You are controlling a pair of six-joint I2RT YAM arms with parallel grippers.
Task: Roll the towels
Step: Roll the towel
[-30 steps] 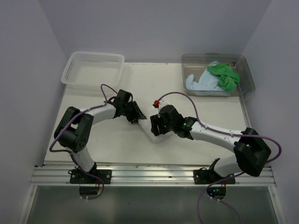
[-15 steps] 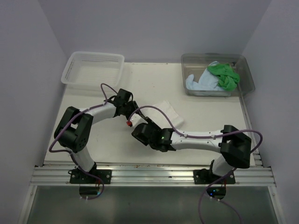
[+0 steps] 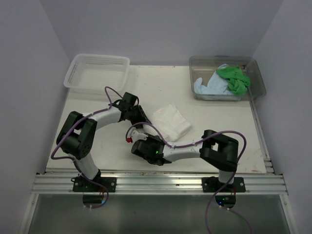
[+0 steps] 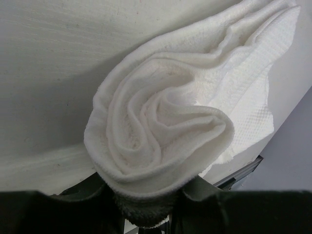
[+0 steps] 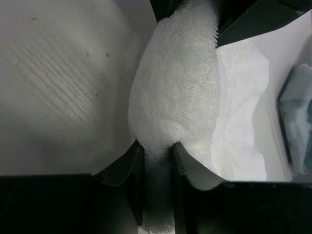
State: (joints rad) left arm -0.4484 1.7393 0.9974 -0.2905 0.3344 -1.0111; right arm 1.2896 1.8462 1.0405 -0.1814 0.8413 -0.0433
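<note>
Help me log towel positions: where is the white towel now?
Top view: the white towel lies mid-table, right of the left hand and beyond the right hand, both gripping its left end.

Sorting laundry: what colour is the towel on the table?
The towel is white; left wrist view shows it best.

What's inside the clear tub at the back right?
A green towel crumpled partly over a blue towel. The tub floor beneath them is covered, so anything under them can't be seen.
</note>
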